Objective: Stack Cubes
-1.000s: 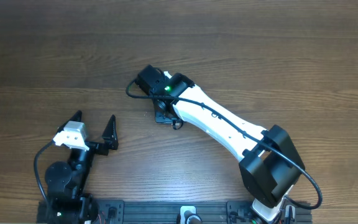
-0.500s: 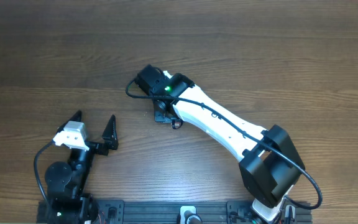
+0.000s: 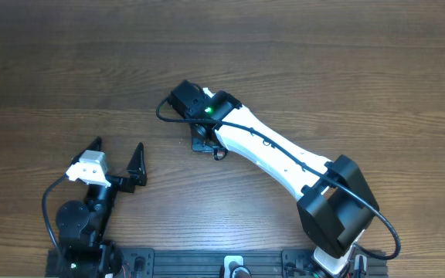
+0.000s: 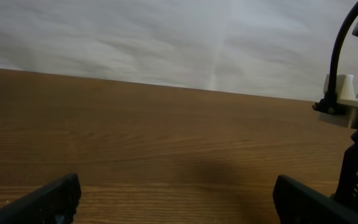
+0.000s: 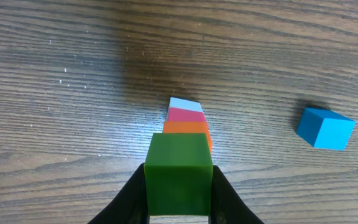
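Note:
My right gripper [image 5: 179, 190] is shut on a green cube [image 5: 179, 168], one finger on each side of it. The green cube sits over a stack: an orange cube [image 5: 189, 127], a pink cube [image 5: 185, 114] and a light blue cube [image 5: 185, 104] peek out from under it. A separate blue cube [image 5: 325, 127] lies on the wooden table, apart from the stack. In the top view the right gripper [image 3: 205, 143] is near the table's middle, with the arm covering the cubes. My left gripper [image 3: 118, 158] stands open near the front left, holding nothing.
The wooden table [image 3: 346, 69] stretches bare around the stack. The right arm's white link [image 3: 276, 158] runs diagonally from its base at the front right. In the left wrist view the right arm [image 4: 353, 112] shows at the side, beyond the left fingers [image 4: 48, 199].

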Controlling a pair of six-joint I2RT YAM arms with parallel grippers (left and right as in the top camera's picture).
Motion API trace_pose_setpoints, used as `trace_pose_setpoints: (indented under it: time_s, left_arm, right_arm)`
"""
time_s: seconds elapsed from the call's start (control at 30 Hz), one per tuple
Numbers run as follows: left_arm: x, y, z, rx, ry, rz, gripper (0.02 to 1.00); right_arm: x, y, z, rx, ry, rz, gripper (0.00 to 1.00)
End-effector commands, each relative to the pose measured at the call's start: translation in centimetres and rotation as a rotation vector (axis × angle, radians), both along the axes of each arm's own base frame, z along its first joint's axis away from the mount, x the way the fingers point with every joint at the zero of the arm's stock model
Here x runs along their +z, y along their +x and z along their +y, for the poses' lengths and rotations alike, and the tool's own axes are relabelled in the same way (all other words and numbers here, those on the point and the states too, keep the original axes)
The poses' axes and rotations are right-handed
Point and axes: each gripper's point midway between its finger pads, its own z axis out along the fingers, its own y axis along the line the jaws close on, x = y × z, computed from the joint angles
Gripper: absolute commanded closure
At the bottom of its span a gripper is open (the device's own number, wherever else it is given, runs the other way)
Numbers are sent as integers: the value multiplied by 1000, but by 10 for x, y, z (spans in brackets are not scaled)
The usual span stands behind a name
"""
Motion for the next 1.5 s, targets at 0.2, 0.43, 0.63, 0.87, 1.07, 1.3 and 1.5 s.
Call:
trace_pose_setpoints:
  time_s: [0.2, 0.43, 0.63, 0.87, 1.07, 1.3, 1.5]
  left_arm:
    - [-1, 0, -1, -7, 14, -5, 20]
    - [-1, 0, -1, -7, 14, -5, 18]
    - [-1, 0, -1, -7, 14, -5, 20]
    - [-1, 0, -1, -7, 14, -5, 20]
    - [-1, 0, -1, -7, 14, -5, 18]
    - [-1, 0, -1, -7, 14, -5, 18]
    - [-1, 0, -1, -7, 14, -5, 18]
  right_arm:
    - [-9, 1, -8, -22, -16, 21, 853]
    - [-9, 2, -8, -22, -18, 19, 836]
    - [-9, 1, -9, -23, -20, 21, 774]
    - [-9, 0, -9, -23, -23, 24, 682]
    - [-9, 0, -9, -23, -23, 24, 595]
    - [-8, 2, -6, -8, -13, 13, 240]
    - [3, 6, 1, 4, 19, -21, 7]
